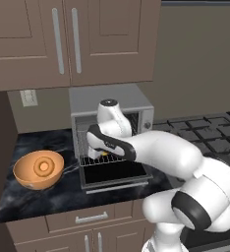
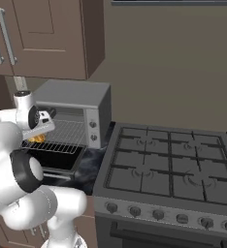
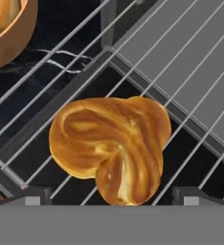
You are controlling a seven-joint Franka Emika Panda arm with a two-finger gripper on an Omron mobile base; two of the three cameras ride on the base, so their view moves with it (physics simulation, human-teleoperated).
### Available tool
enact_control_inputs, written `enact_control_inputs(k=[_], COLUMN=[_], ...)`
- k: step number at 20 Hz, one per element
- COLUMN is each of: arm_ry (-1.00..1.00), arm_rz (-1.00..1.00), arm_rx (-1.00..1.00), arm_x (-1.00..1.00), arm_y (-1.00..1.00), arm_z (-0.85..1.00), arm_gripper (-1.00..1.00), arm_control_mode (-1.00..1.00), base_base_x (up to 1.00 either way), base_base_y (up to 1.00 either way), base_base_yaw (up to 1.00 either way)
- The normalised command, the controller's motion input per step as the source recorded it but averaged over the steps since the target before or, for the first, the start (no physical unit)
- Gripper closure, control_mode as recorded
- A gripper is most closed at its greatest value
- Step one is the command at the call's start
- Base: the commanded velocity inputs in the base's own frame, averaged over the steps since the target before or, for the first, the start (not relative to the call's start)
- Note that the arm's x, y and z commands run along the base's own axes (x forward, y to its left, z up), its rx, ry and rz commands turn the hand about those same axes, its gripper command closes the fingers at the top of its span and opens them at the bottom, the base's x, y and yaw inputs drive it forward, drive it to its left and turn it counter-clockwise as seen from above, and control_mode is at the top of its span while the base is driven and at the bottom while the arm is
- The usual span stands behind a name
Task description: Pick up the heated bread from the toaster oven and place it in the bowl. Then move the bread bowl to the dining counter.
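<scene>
My hand point(image 3: 112, 198) hangs spread wide just above the lumpy golden-orange twisted bread point(image 3: 111, 146), one dark fingertip point(image 3: 32, 196) on either side of it and neither touching. The bread lies on the pulled-out wire rack point(image 3: 181, 86) of the boxy silver-grey toaster oven point(image 1: 112, 101), over its open dark glass door point(image 1: 114, 172). The wide orange-tan bowl point(image 1: 38, 170) sits off to my hand's left on the black, white-veined marble counter point(image 1: 53, 199).

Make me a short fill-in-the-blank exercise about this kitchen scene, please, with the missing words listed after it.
1. The bread lies on the wire ____ of the toaster oven.
2. The oven door is ____.
3. The bowl on the counter holds ____.
4. The gripper has one fingertip on each side of the ____.

Missing words: rack; open; bread; bread
</scene>
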Motion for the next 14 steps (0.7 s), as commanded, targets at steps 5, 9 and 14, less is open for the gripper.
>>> enact_control_inputs(k=[5, 9, 14], arm_ry=[0.0, 0.0, 0.0], arm_rz=[0.0, 0.0, 0.01], arm_rx=[0.07, 0.02, 0.01], arm_x=[0.25, 0.29, 0.07], arm_y=[0.01, 0.01, 0.13], arm_z=[-0.14, -0.01, -0.12], arm_gripper=[-1.0, -1.0, 1.0], arm_control_mode=[-1.0, -1.0, -1.0], base_base_x=[0.0, 0.0, 0.0], base_base_y=[0.0, 0.0, 0.0], base_base_yaw=[0.0, 0.0, 0.0])
